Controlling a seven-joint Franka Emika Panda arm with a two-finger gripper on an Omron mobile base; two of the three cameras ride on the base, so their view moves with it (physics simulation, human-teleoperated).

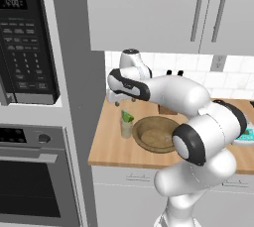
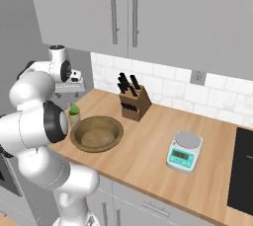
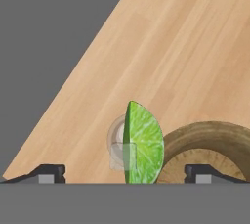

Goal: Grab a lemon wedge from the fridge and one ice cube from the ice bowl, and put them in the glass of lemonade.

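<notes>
- We take the ice bowl (image 2: 97,133) as our landmark: wide, brown, on the wooden counter (image 2: 148,156) near the front edge.
- The glass of lemonade (image 1: 126,128) stands just beside the bowl, on its fridge-wall side (nearly touching the rim in the left base view).
- The lemon wedge (image 3: 143,143) sits upright in the glass, its green tip poking above the rim; in the hand view it stands between the two fingertips, touching neither.
- The gripper (image 3: 125,173) hangs above the glass, next to the bowl, jaws spread wide, holding nothing.
- We see the bowl's rim to the right of the wedge in the hand view.
- Behind the bowl, by the tiled wall: a knife block (image 2: 133,100).
- Well apart from the bowl, along the counter: a white and teal scale (image 2: 184,152).
</notes>
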